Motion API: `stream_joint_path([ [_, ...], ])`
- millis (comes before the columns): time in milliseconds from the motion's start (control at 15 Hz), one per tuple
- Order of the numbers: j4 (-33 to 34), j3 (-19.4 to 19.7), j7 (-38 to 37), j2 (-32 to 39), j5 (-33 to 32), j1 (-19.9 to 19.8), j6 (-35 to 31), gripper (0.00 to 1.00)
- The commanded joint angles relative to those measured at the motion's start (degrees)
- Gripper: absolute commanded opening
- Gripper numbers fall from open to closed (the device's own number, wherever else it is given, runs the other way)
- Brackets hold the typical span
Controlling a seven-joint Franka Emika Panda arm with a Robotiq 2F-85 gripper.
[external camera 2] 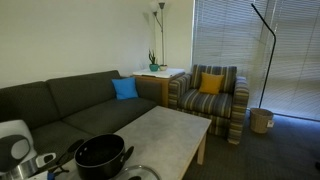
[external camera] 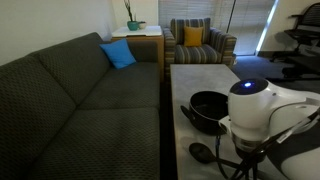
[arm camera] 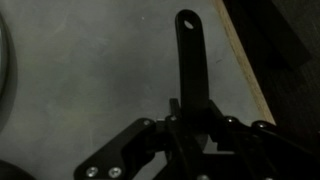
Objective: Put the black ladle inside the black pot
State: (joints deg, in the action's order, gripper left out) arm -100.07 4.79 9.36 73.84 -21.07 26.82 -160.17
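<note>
The black ladle's long handle (arm camera: 190, 60) runs up the wrist view, its hanging hole at the top. My gripper (arm camera: 192, 108) is shut on the handle, one finger on each side. In an exterior view the ladle's oval bowl (external camera: 201, 152) sits low over the near end of the table, just in front of the black pot (external camera: 208, 108). The handle leads right under my white arm (external camera: 255, 105). The pot (external camera 2: 100, 155) also shows in an exterior view, beside my arm (external camera 2: 12, 145) at the left edge. I cannot tell whether the ladle rests on the table or hangs just above it.
The pot stands on a pale stone-look coffee table (external camera: 200, 75); its edge (arm camera: 245, 70) runs close to the right of the handle. A glass lid's rim (external camera 2: 140, 173) lies near the pot. A dark sofa (external camera: 70, 90) flanks the table, with a striped armchair (external camera 2: 210, 95) beyond.
</note>
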Motion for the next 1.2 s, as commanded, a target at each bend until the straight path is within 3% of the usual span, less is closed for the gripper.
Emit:
stream_joint_path([
  [0, -3.54, 0.40, -1.71, -4.06, -1.34, 0.53, 2.65, 0.07],
  [333, -5.30, 0.56, -2.30, -6.57, -1.42, -0.03, 4.34, 0.07],
  [1133, -17.25, 1.45, -14.40, -18.49, -0.93, 5.74, 5.78, 0.07],
])
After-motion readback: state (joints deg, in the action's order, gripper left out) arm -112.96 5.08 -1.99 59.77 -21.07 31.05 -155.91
